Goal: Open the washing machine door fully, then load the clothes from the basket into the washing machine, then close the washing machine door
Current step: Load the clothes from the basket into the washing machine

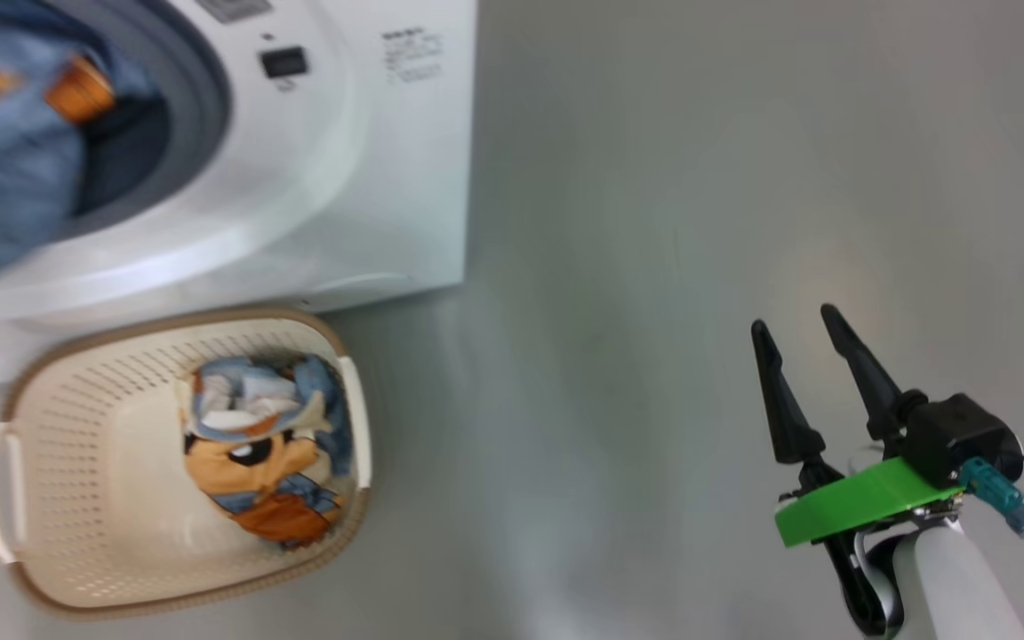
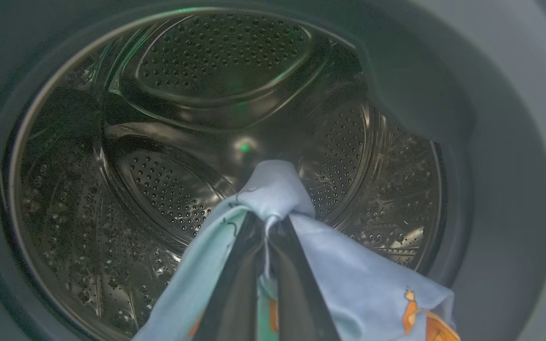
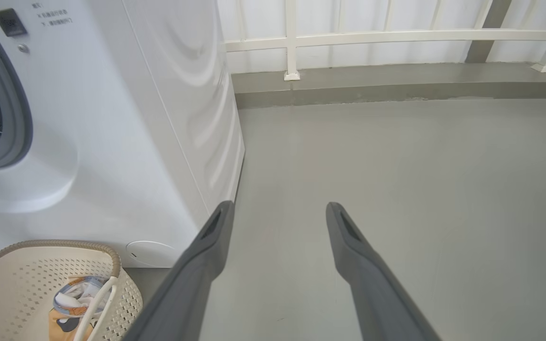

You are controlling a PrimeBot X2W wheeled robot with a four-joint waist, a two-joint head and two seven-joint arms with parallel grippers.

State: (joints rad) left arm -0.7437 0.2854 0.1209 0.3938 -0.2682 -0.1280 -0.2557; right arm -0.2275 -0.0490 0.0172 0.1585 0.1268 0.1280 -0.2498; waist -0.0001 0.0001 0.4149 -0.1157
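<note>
The white washing machine (image 1: 370, 160) stands at the upper left with its mouth uncovered; its door is out of view. In the left wrist view my left gripper (image 2: 266, 218) is shut on a light blue cloth (image 2: 372, 284) with orange prints, held at the grey rubber ring (image 2: 443, 109) before the steel drum (image 2: 206, 142). That cloth (image 1: 5, 169) hangs blurred in the opening. More clothes (image 1: 263, 444) lie in the cream basket (image 1: 165, 324) on the floor before the machine. My right gripper (image 1: 794, 320) is open over bare floor, far right of the basket.
Grey floor (image 1: 654, 267) spreads to the right of the machine. A white railing (image 3: 292, 42) on a low kerb (image 3: 396, 85) bounds the far side. In the right wrist view the basket (image 3: 55, 244) sits at the lower left, below the machine (image 3: 135, 118).
</note>
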